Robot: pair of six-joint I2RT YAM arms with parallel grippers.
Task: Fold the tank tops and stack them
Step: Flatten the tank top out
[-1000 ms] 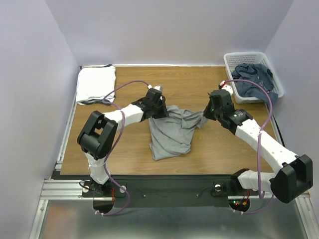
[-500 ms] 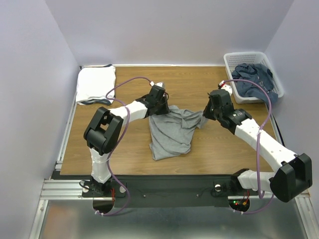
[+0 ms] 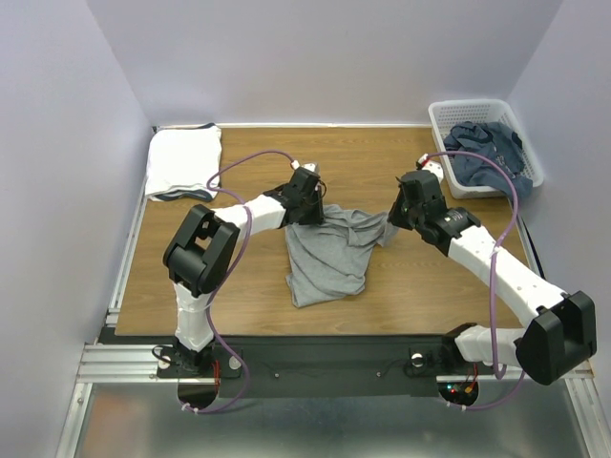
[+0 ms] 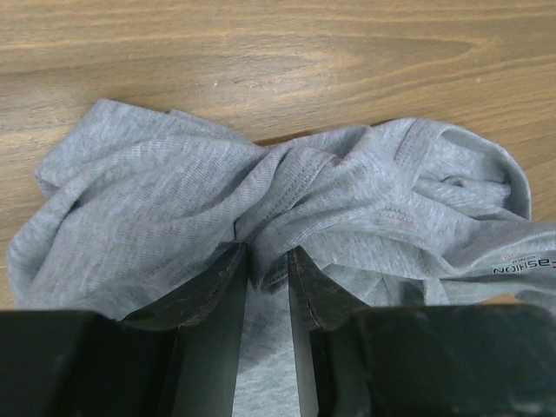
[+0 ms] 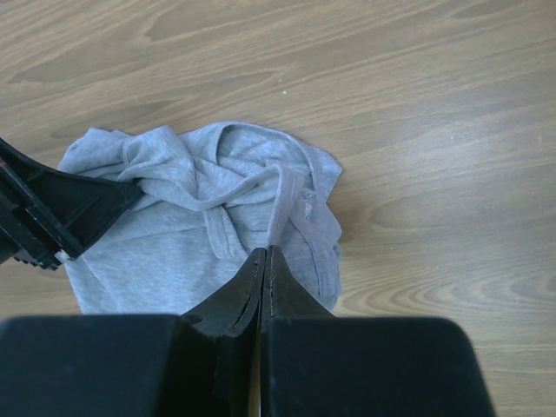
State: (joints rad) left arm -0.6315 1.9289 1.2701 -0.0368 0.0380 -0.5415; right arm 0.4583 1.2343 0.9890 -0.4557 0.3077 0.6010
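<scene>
A heather grey tank top (image 3: pixel 329 256) lies crumpled in the middle of the table. My left gripper (image 3: pixel 313 212) sits at its far left corner. In the left wrist view its jaws (image 4: pixel 269 254) stand a little apart, and a hemmed fold of the grey tank top (image 4: pixel 174 200) pokes in between the tips. My right gripper (image 3: pixel 393 221) is at the top's right end. Seen from the right wrist it (image 5: pixel 265 250) is shut on a narrow strap of the grey top (image 5: pixel 174 243). A folded white tank top (image 3: pixel 183 160) lies at the far left corner.
A white lattice basket (image 3: pixel 482 108) stands at the far right with a dusty blue tank top (image 3: pixel 489 153) bunched inside. Pale grey walls close in the table on three sides. Bare wood shows around the grey top.
My left gripper has shifted slightly right along the grey top's far edge, and its elbow has swung inward. The right arm has held still on the strap.
</scene>
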